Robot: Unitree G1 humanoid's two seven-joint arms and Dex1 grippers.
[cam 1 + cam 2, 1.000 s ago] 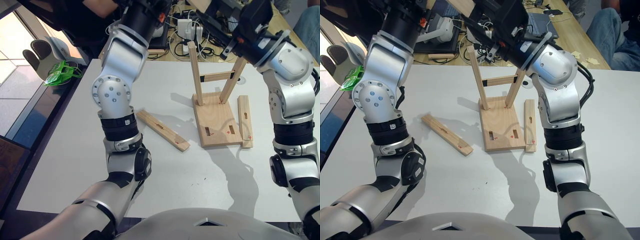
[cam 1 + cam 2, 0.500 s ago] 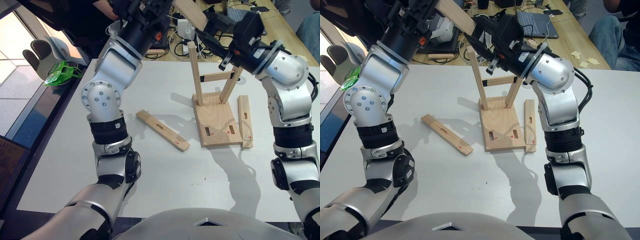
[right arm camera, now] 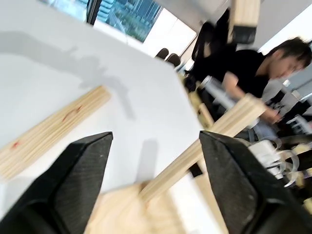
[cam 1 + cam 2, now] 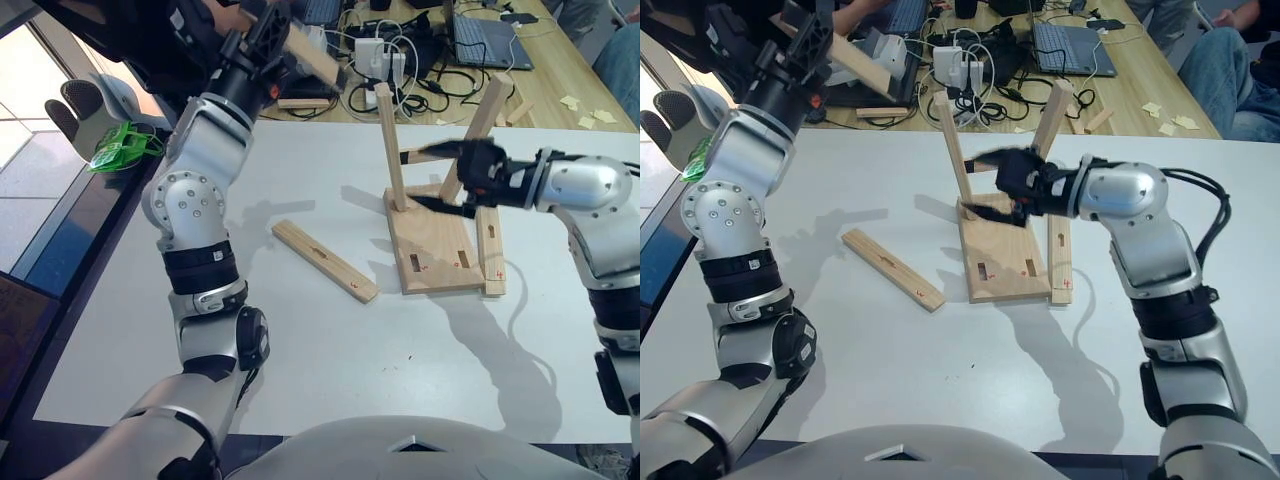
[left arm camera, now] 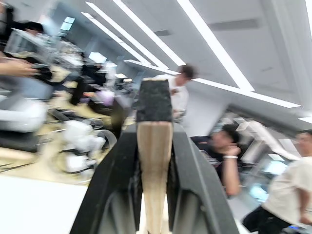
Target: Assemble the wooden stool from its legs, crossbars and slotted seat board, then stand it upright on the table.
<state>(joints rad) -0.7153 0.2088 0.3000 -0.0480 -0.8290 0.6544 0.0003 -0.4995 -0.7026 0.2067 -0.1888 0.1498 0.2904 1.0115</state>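
Left hand (image 5: 154,146) is clamped on a wooden bar (image 4: 316,62), which I hold high over the far edge of the table (image 4: 130,300), toward its far left corner. One end of the bar sticks out past my fingers.

My right hand (image 4: 432,178) is spread wide, high over the far end of the slotted seat board (image 4: 440,255), with nothing in it. One finger is above the crossbar (image 4: 432,154) and the other is well above the board.

The seat board lies flat toward the far right of the table. An upright leg (image 4: 390,150) and a leaning leg (image 4: 484,112) stand in its far end, with the crossbar between them.

A slotted strip (image 4: 490,245) lies flat along the board's right edge, touching it. A loose slat (image 4: 325,260) lies flat at an angle near the table's middle, apart from the board.
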